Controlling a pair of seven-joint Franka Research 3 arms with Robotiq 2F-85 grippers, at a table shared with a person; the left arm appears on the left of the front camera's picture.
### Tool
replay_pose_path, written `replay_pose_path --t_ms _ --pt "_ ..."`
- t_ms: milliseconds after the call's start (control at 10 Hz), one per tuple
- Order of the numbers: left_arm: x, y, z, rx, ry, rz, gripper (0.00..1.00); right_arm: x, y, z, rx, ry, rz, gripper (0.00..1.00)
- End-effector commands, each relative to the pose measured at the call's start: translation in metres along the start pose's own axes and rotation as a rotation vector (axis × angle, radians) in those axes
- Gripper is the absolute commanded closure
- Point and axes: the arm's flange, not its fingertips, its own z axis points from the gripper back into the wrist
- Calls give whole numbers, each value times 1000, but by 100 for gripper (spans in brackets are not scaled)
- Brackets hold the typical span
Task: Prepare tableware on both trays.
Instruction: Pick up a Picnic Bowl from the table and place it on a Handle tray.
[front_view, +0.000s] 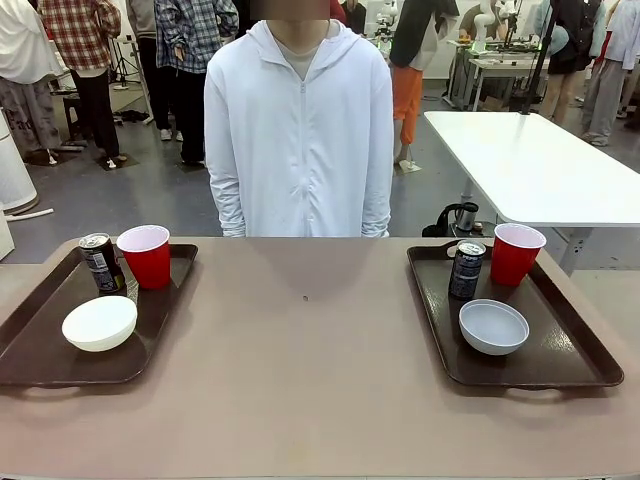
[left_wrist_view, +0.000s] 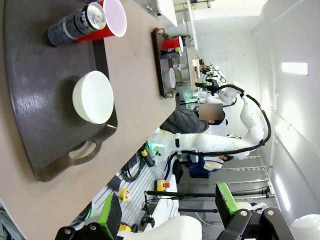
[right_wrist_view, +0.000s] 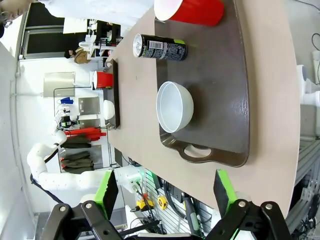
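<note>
Two trays (front_view: 40, 340), cups (front_view: 146, 255), cans (front_view: 101, 263), bowls (front_view: 99, 323)

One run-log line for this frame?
left tray: can, cup, cream bowl | right tray: can, cup, grey-blue bowl | both end effectors open, empty

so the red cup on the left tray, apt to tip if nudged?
Probably. The red cup stands tall, its base narrower than its rim, and looks like thin plastic, so likely light. A push near the rim may topple it toward the can beside it; squeezing may flex its wall.

Bare table (front_view: 300, 350) between trays (front_view: 60, 330)
</note>
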Motion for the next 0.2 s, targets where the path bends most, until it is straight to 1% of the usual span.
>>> replay_pose_path --t_ms 0,100 --pt "-2 -3 0 19 3 8 0 -1 2 2 -20 5 -11 0" --pt "-2 -3 0 19 3 8 0 -1 2 2 -20 5 -11 0"
